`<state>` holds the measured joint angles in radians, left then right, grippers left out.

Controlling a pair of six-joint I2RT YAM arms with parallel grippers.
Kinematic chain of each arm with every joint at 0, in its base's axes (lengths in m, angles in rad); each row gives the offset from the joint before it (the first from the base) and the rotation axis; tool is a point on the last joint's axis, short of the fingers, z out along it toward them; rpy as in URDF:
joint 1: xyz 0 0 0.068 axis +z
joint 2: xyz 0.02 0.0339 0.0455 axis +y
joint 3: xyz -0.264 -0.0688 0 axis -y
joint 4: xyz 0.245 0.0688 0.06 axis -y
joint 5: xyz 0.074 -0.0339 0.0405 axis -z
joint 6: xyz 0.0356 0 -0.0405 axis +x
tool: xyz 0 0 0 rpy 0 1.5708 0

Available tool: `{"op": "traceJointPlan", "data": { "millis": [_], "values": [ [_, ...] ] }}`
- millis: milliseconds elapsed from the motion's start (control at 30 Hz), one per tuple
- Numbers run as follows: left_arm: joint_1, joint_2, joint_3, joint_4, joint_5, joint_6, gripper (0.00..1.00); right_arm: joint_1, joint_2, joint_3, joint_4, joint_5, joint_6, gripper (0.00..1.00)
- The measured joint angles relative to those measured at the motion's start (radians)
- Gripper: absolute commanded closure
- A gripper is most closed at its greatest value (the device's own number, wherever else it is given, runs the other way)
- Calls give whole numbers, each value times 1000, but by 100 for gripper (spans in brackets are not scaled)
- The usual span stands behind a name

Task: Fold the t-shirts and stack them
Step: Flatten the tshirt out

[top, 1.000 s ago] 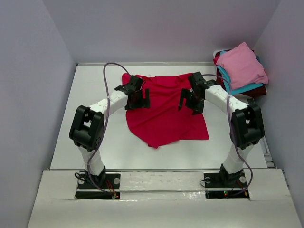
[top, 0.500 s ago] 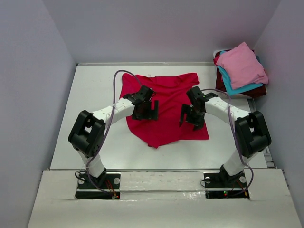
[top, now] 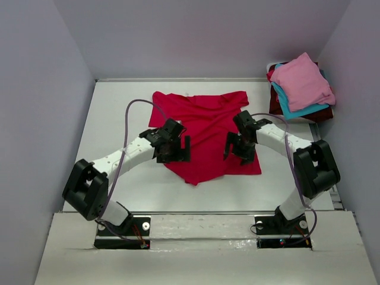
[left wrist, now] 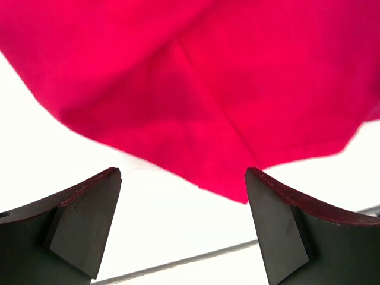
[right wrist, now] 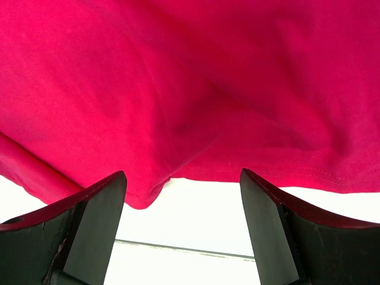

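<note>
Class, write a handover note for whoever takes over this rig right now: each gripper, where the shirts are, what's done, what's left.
Left gripper: open, empty, above the near-left edge of the crimson-red cloth t-shirt.
Right gripper: open, empty, above its near-right hem.
The shirt lies spread, unfolded, in the middle.
Done: folded pink cloth t-shirt on teal-blue t-shirt on dark maroon t-shirt, stacked far right.
Left: fold the red shirt, add it to the stack.
</note>
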<state>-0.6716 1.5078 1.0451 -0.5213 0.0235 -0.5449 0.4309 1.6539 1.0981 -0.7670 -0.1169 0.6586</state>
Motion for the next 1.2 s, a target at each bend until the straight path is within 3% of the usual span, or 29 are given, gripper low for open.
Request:
{"op": "traceJointPlan", "data": {
  "millis": [267,567,867,1200],
  "values": [
    [-11,-183,-178,25,90,-58,6,2,27,0,33,-6,-18,18],
    [-23,-287,-403,201,319,-134,6,2,33,-2,51,-8,-33,18],
    [-23,-239,-447,435,423,-197,7,2,24,-22,64,-8,-38,18],
    [-23,-129,-440,491,446,-196,11,2,9,-27,69,-7,-42,18]
  ]
}}
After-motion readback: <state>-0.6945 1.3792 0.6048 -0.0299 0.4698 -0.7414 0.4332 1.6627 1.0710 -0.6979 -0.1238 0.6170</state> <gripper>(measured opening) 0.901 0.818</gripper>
